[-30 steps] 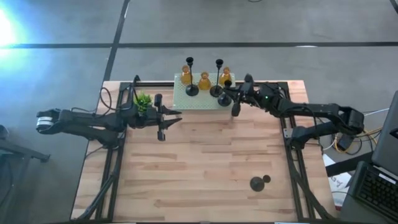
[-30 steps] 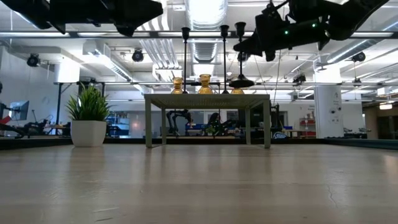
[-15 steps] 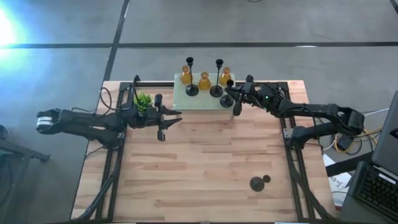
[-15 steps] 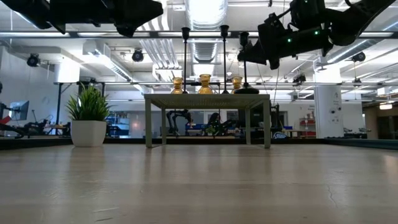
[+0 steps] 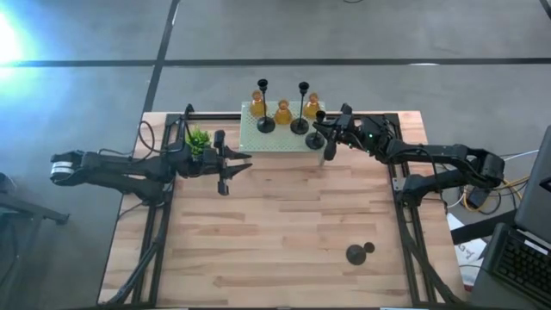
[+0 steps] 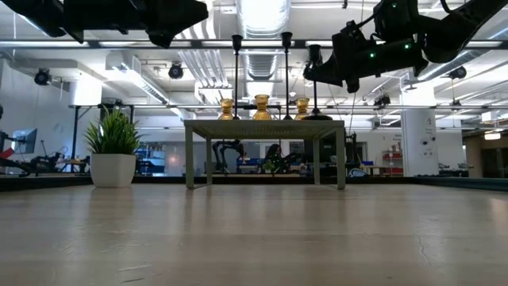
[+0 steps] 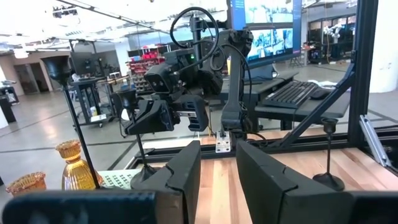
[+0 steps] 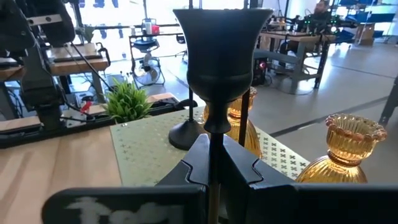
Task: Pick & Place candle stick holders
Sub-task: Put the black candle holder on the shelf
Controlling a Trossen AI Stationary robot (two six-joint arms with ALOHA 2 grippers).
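High view: right hand (image 5: pixel 324 136) at the mint-green stand's (image 5: pixel 277 142) right edge, on a black holder (image 5: pixel 317 129) whose base rests there. Two black holders (image 5: pixel 264 108) and three amber holders (image 5: pixel 283 112) stand on it; fourth black holder (image 5: pixel 360 252) stands on the table (image 5: pixel 275 232), near right.
Low view: held holder's base meets the stand top.
Left wrist view: left hand (image 7: pixel 217 163) parted, empty, above the table.
Right wrist view: fingers (image 8: pixel 239 169) clamped on the stem below the cup.

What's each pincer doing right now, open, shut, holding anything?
Left pincer: open, empty, waiting near the small plant.
Right pincer: shut on the stem of a black candle holder, at the green stand's right end.
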